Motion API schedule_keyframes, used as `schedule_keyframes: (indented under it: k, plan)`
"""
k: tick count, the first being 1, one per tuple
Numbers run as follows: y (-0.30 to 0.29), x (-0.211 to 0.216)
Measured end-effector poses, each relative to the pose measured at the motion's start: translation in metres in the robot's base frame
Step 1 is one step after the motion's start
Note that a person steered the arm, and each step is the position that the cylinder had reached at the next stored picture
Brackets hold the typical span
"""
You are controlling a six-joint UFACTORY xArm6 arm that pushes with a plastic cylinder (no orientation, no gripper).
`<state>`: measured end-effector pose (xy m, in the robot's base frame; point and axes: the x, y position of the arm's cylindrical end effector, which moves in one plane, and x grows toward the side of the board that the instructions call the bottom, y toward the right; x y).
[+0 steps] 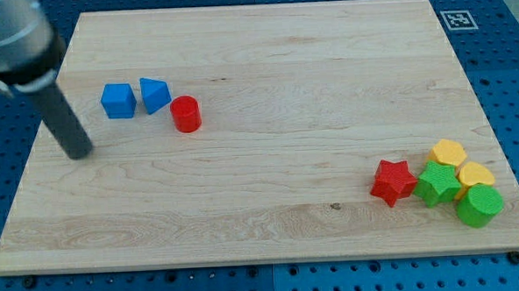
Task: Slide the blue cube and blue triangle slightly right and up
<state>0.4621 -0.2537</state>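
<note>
Tip (80,153) sits down-left of blue cube (118,101), blue triangle (155,95) just beyond it rightward. Perfect line for an up-right shove! No claw here, just a bare rod.

wooden board (265,66) on blue pegboard (510,47)

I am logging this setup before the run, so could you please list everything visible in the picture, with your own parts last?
board: one, pale wood, fills most of the view
blue cube: one, blue, upper left of the board
blue triangle: one, blue, just right of the cube
red cylinder: one, red, right of and below the triangle
red star: one, red, lower right, left end of a cluster
green blocks: two, green, lower right cluster
yellow blocks: two, yellow, same cluster, above the green ones
marker tag: one, black and white, top right corner
my tip: one, dark rod, left of and below the blue cube, apart from it
</note>
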Motion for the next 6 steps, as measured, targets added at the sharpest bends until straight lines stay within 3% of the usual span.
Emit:
schedule_keyframes:
  k: [1, 2, 5, 6]
  plan:
    - [-0.006, -0.032]
    - [0.002, -0.037]
    - [0.134, -0.048]
    - [0.122, -0.048]
